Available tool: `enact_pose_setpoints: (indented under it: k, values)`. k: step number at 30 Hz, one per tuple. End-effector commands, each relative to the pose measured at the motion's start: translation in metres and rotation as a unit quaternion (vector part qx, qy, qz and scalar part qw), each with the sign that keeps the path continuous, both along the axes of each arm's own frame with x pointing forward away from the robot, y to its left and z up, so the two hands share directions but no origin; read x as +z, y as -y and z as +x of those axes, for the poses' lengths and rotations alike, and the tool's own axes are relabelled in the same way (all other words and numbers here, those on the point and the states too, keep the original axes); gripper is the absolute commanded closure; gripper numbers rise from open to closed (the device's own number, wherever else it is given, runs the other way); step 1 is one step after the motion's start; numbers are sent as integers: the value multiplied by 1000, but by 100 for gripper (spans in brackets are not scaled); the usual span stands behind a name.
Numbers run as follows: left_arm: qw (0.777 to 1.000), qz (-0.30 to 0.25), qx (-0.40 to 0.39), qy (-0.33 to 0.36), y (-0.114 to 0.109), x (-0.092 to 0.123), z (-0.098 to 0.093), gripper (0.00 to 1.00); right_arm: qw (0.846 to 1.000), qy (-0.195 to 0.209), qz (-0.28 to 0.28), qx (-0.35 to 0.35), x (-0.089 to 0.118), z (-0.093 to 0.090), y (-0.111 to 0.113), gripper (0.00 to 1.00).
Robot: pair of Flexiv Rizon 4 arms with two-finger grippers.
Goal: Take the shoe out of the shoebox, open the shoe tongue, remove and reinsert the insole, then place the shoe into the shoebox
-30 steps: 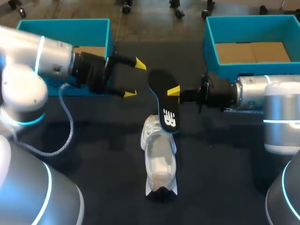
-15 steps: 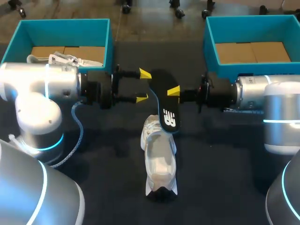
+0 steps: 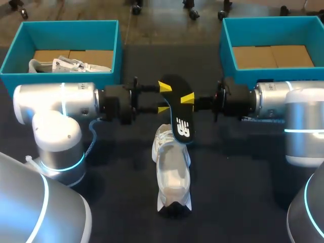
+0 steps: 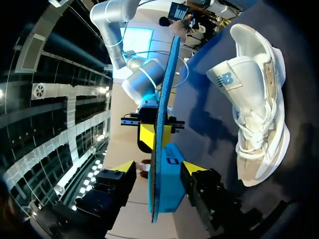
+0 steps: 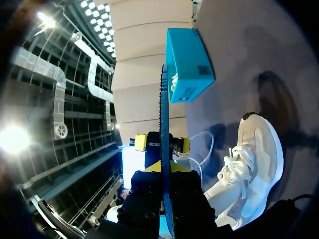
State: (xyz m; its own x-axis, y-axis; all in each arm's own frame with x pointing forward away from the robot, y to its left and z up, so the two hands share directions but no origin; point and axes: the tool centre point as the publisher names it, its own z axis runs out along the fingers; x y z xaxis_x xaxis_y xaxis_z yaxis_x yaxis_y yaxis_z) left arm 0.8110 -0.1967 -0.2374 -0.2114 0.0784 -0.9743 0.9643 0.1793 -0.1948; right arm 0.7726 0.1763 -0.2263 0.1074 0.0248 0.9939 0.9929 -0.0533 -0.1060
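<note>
Insole (image 3: pixel 178 109) was held roughly level, its near end above the collar of the white shoe (image 3: pixel 172 172), which lay on the table (image 3: pixel 243 192) at the insole's 6 o'clock. At 3 o'clock the right gripper (image 3: pixel 186 98) pinched the insole's middle. At 9 o'clock the left gripper (image 3: pixel 164 97) had its 2 fingers spread either side of the far end. The left should probably close squarely before the right lets go, or the insole could twist. The left shoebox (image 3: pixel 66 26) sat at 10 o'clock, the right shoebox (image 3: pixel 273 23) at 2.
</note>
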Motion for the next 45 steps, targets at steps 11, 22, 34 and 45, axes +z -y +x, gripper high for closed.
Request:
enact_pose_setpoints:
  k: [11,22,34,45]
  values:
    - [1000,-11,8,9,18,-4,4,59,1000,0,0,0,-1,0,-1,100]
    - [1000,-17,10,17,20,-1,5,95,1000,0,0,0,-1,0,-1,100]
    - [1000,-17,4,19,19,0,2,100,1000,5,-3,6,0,-1,0,34]
    - [999,14,-21,27,-14,6,-12,100,990,77,-96,64,16,-14,39,0]
